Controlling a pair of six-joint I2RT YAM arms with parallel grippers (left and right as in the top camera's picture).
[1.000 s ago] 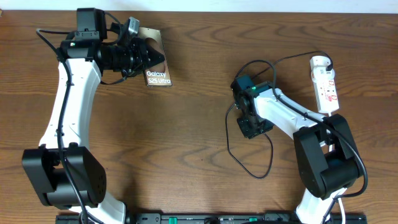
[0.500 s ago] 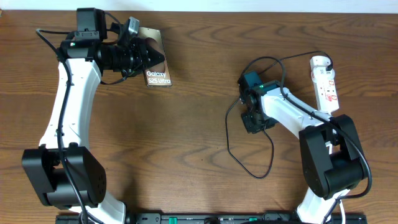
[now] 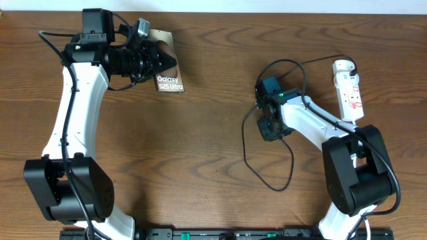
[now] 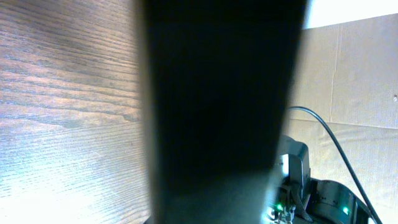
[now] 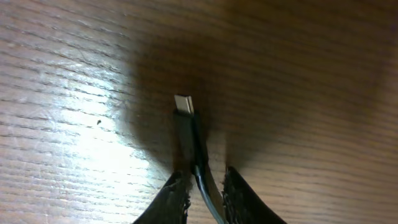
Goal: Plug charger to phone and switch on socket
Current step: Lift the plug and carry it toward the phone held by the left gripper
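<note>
Black charger (image 5: 186,127) in right gripper (image 5: 200,186), phone (image 3: 171,79) in left gripper (image 3: 160,58)

Robotics lab or test bench. Dark brown wood-grain table (image 3: 200,133). Two white-and-black jointed robot arms (image 3: 70,113) based at the table's near edge, by a black equipment rail (image 3: 220,234). Plain brown cardboard sheets (image 4: 364,74) stand beyond the table.

So the table (image 3: 200,167) is mid-brown wood with darker grain streaks, and it goes pale and washed out where the light hits in the wrist views. The phone (image 3: 171,72) is dark brown with a paler sheen and white "Galaxy S25 Ultra" text. The socket (image 3: 349,90) is white with red markings. The charger (image 5: 185,127) is black, with a silvery plug tip. The left arm (image 3: 70,120) and right arm (image 3: 310,120) are white with black joints, and there's a teal patch on the right one's wrist.
</note>
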